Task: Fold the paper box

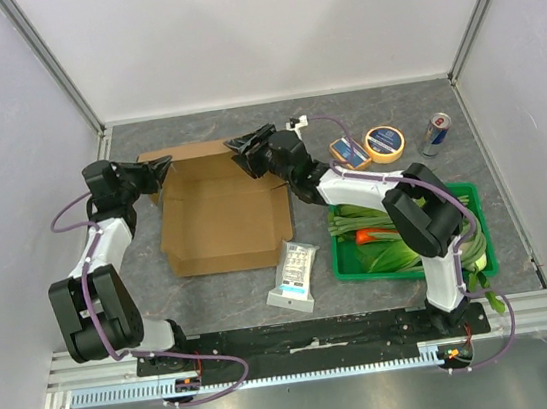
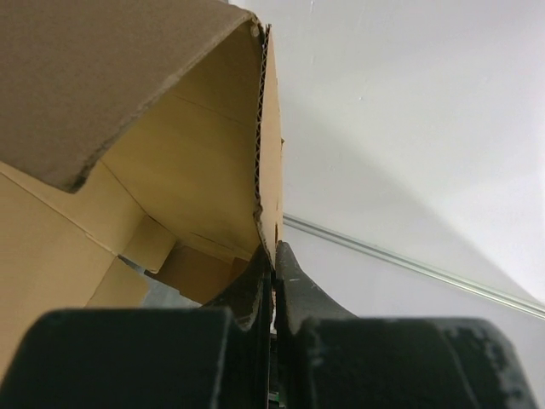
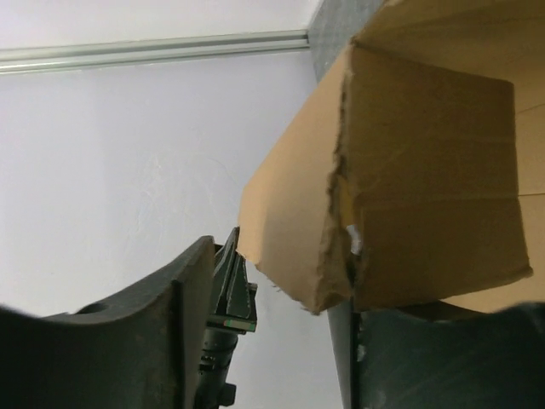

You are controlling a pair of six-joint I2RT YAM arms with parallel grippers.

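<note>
The paper box (image 1: 223, 216) is a brown cardboard mailer lying open on the table at centre left, with its walls partly raised. My left gripper (image 1: 155, 173) is at its back left corner. In the left wrist view the left gripper (image 2: 274, 256) is shut on the thin edge of an upright cardboard wall (image 2: 213, 136). My right gripper (image 1: 243, 149) is at the box's back right corner. In the right wrist view it (image 3: 281, 294) is open, with a torn flap corner (image 3: 383, 196) between its jaws, close to the right finger (image 3: 417, 349).
A white-and-blue packet (image 1: 296, 274) lies just in front of the box. A green crate (image 1: 470, 191) of vegetables stands at the right, under the right arm. A yellow tape roll (image 1: 384, 142), a small orange-and-blue tin (image 1: 349, 152) and a drink can (image 1: 436, 133) sit at the back right.
</note>
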